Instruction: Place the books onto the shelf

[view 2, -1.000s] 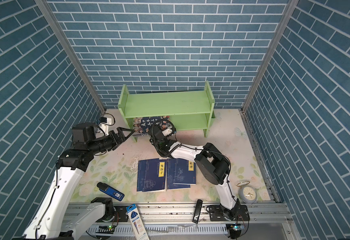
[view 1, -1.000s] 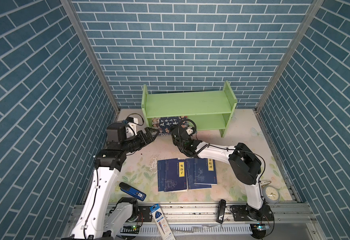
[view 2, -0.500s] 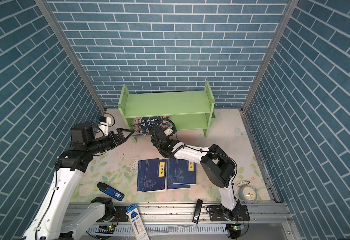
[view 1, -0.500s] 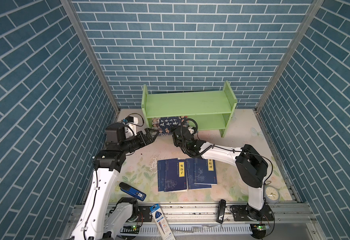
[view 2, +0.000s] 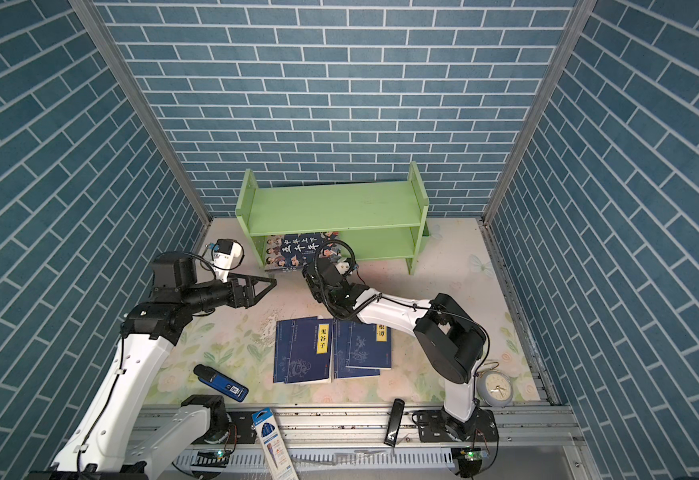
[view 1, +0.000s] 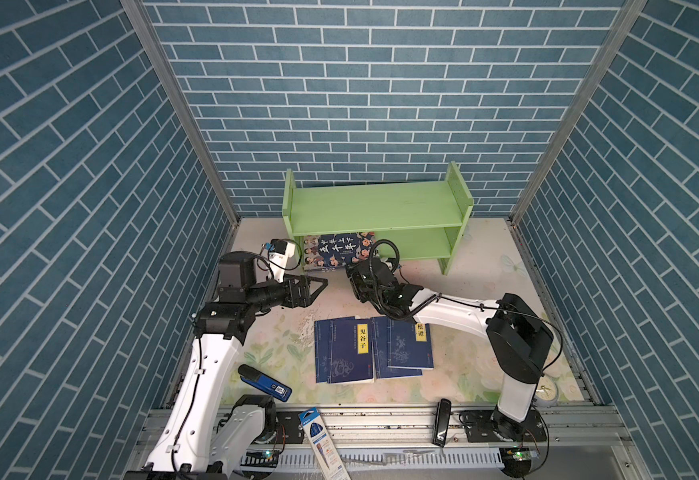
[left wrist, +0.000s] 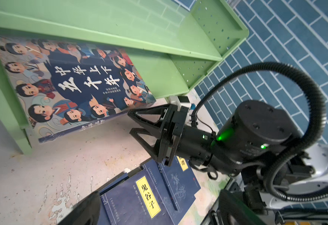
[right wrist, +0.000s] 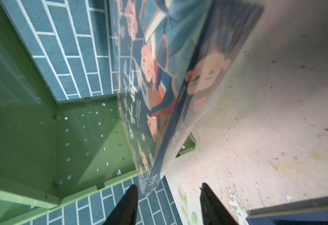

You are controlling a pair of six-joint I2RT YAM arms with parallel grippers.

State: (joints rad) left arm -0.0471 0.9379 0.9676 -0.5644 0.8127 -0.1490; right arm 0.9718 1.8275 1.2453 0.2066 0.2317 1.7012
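The light green shelf (view 1: 374,208) (view 2: 331,208) stands at the back wall. The large cartoon-face book (view 1: 337,249) (left wrist: 75,85) leans in the left end of its lower tier, with its near edge sticking out in front. My right gripper (view 1: 351,273) (left wrist: 130,123) (right wrist: 169,194) is at that book's near right corner, jaws apart, and the corner (right wrist: 151,183) sits just ahead of the gap. My left gripper (view 1: 323,284) (view 2: 275,283) hovers open left of it, holding nothing. Navy books (view 1: 341,351) (view 1: 401,345) lie flat and overlapping on the mat.
A blue handheld device (view 1: 264,382) lies on the mat at the front left. A pen package (view 1: 324,444) and a black bar (view 1: 441,422) rest on the front rail. A grey alarm clock (view 2: 495,386) stands by the right arm's base. Brick walls close in three sides.
My right gripper's jaws have narrowed at the big book's corner, and that arm's elbow has swung a little to the right. The left gripper has turned and shifted a little.
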